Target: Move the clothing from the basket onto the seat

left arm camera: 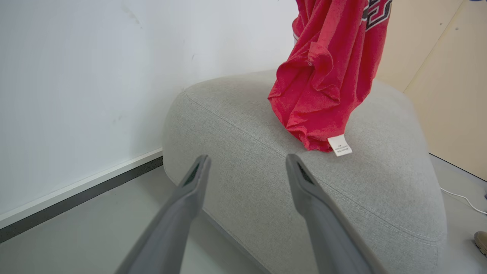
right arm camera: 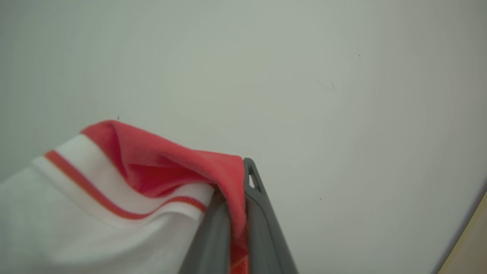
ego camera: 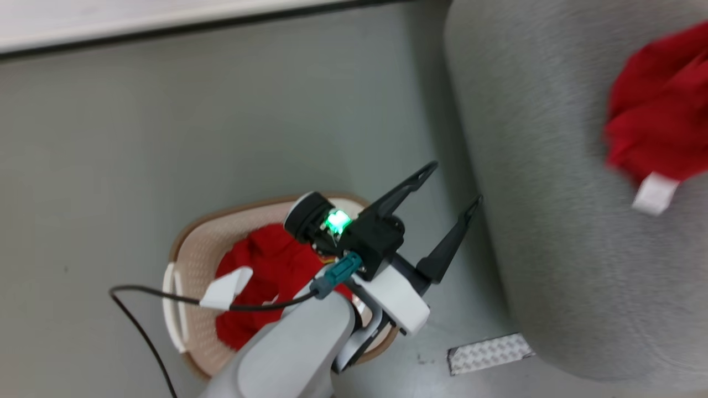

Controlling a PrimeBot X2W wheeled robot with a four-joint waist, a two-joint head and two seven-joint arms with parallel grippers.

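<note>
Clothing piece no. 1, a soft red fabric garment, lies crumpled inside the cream plastic laundry basket w/ rows of small round holes and a brown rim, at lower left of the head view. The basket stands on the grey floor, and a thin black cable crosses above its near side. Just right of it, the left gripper hangs over the floor btw basket and seat. Its two long dark fingers are spread wide w/ nothing btw them, tips toward the large grey woven-fabric seat w/ rounded edges. In the left wrist view they frame the seat's corner and seam line. Further right, clothing piece no. 2 – a soft red jersey w/ black outlined lettering and a small white tag – hangs bunched over the seat top. Can't tell whether its lower folds touch the cushion. Right gripper is clamped tight on the jersey's red edge, beside its white striped trim – a pale plain surface behind.
</note>
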